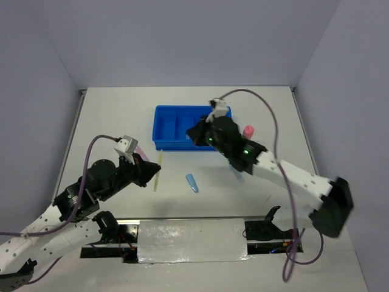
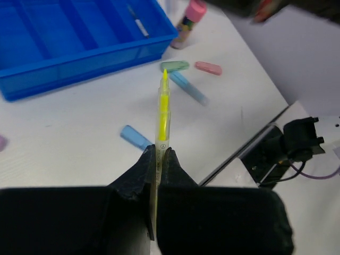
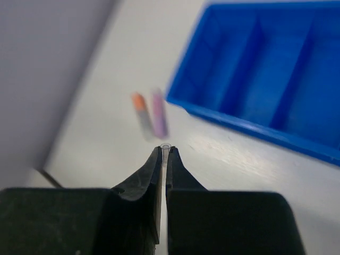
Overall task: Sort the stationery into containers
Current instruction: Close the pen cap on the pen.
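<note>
Gripping a thin yellow pen (image 2: 163, 109) by its middle, the left claw (image 2: 158, 155) holds it near and left of the blue tray (image 1: 173, 125). The right claw (image 3: 165, 151), by the tray's right half, is closed on a thin pale item (image 3: 165, 145) whose identity cannot be told. A blue marker (image 1: 192, 182) lies loose on the worktop (image 1: 109, 121), near side of the tray.

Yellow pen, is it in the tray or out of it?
Out: the yellow pen is clamped in the left end effector, short of the blue tray.
</note>
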